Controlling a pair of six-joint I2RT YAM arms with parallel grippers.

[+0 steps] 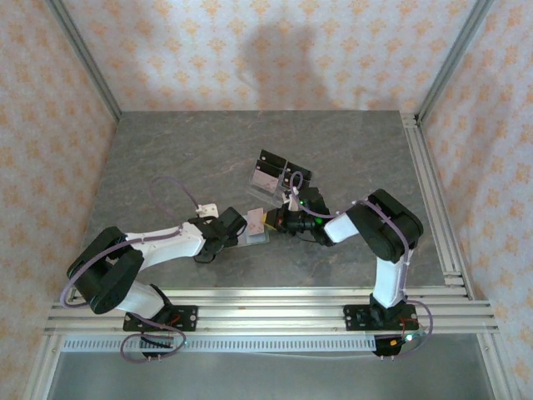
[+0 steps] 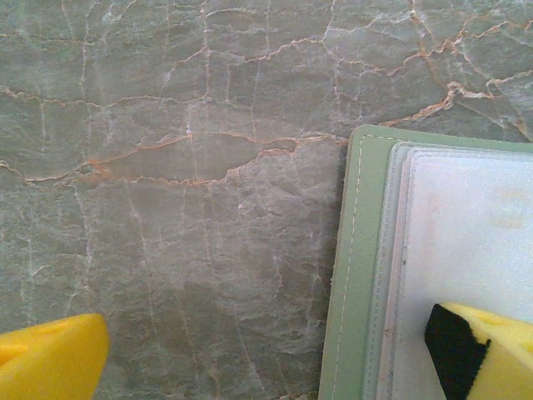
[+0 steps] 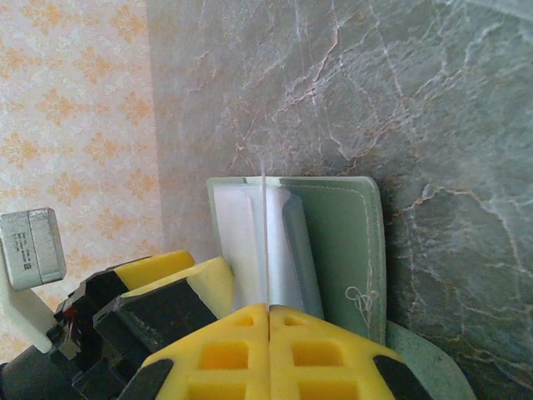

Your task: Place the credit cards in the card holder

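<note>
Pinching one credit card (image 3: 265,242) by its edge, the right gripper (image 3: 268,321) lines it over the card holder (image 3: 337,242) lying mid-table (image 1: 166,167), while the left gripper (image 2: 266,358), spread wide, seems to pin that holder steady.

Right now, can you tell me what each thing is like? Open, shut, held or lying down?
left claw: wide open, one finger over the card holder's clear pocket.
right claw: shut on a credit card.
credit card: pinched in the right claw, nearly flat over the holder.
card holder: lying open on the table, clear pockets showing.
clear stand: on the table beyond the claws, untouched.
</note>
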